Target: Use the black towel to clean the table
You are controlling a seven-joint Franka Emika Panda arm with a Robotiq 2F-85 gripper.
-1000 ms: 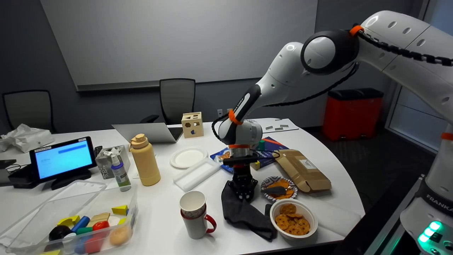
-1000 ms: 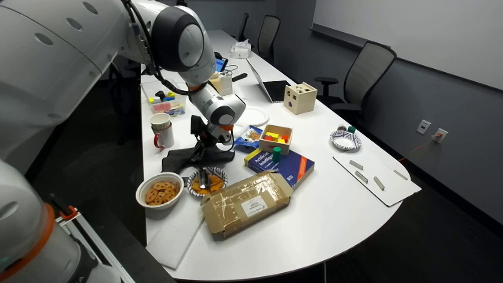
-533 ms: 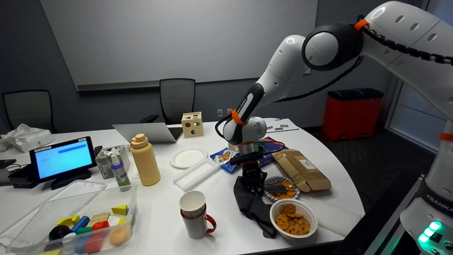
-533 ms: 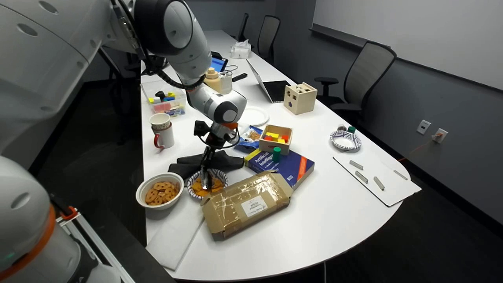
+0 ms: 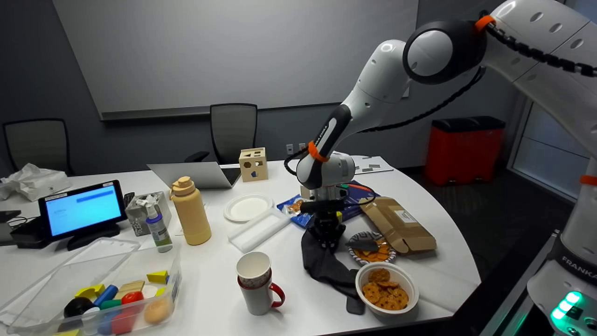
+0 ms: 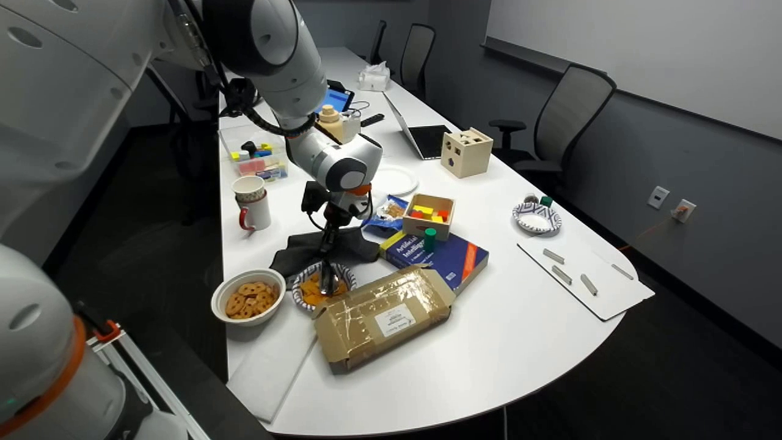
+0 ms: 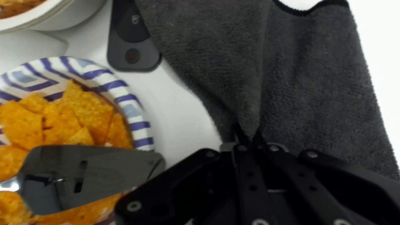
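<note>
The black towel point(image 5: 326, 268) lies bunched on the white table point(image 5: 210, 289), between the stacked cups and the patterned plate; it also shows in an exterior view point(image 6: 359, 245). In the wrist view the towel point(image 7: 315, 81) spreads ahead of and to the right of the gripper point(image 7: 248, 132). The jaws are closed on a pinched fold of it, low at the table. The gripper also shows pointing down in both exterior views point(image 5: 329, 243) point(image 6: 327, 247). The towel part beneath the gripper is hidden.
A patterned plate of chips point(image 7: 78, 118) with a grey-handled utensil point(image 7: 90, 175) is close beside the gripper. A dark remote point(image 7: 134, 47) and a cookie bowl point(image 5: 388, 289) border the towel. Stacked cups point(image 5: 259, 284), a cardboard box point(image 6: 385, 318) and a blue book point(image 6: 440, 260) stand around.
In an exterior view my gripper dragged the towel right toward the plate, then slightly back left and away. More of the remote's end shows by the bowl. The utensil on the plate shifted a little.
</note>
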